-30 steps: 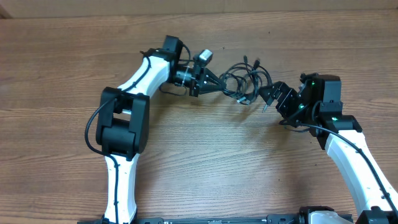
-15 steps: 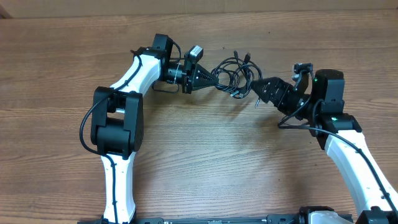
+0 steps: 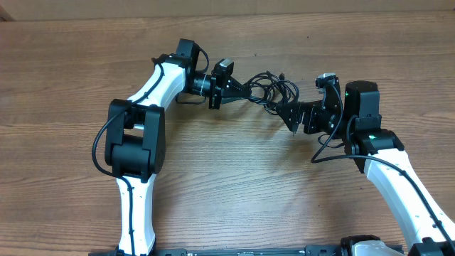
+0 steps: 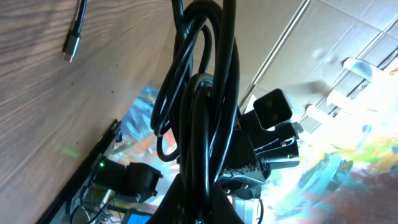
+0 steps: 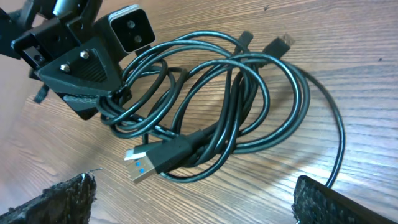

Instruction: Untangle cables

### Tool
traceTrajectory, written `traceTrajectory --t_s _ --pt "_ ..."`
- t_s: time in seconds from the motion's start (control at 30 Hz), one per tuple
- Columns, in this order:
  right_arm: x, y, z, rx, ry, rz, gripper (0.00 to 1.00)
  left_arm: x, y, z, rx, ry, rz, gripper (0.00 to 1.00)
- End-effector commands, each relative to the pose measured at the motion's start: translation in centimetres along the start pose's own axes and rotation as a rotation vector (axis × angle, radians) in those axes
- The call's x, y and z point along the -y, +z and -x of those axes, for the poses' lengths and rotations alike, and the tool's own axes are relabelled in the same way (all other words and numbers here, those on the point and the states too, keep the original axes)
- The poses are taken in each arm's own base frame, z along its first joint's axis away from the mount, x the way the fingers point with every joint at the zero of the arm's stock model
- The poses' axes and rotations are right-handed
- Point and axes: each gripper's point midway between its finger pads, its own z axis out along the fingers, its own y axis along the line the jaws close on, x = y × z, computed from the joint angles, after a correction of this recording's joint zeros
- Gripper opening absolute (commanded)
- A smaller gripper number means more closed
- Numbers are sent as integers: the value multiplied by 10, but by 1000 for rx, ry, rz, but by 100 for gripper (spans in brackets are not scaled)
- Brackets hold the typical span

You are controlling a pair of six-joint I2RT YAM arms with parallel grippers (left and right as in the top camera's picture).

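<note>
Cables (image 3: pixel 276 89) bunched (well clear of table (image 3: pixel 234 188) edges) — left gripper (image 3: pixel 249 91) pinches them, right gripper (image 3: pixel 289 118) gapes, seemingly empty.

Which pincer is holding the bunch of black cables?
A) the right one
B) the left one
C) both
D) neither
B: the left pincer is shut on the cables, while the right pincer stands open beside them, gripping nothing.

A robotics lab, it seems: a left arm (image 3: pixel 135 142) and right arm (image 3: pixel 398 171) mounted at a wood-grain counter (image 3: pixel 234 199), cardboard (image 3: pixel 284 6) along the far edge.
</note>
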Motion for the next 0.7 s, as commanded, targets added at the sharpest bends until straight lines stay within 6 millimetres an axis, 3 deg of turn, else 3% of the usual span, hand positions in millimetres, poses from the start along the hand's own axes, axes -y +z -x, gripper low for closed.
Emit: traceTrajectory --t_s 0.0,0.23,0.67 --pt "3 1 1 6 -44 -23 100 2 8 -7 -45 -40 -33 4" --pt "4 1 0 0 -56 -27 100 1 19 -11 -67 -89 -20 4" --pt "15 19 -21 -81 -15 -25 100 0 19 -11 -67 -135 -18 4"
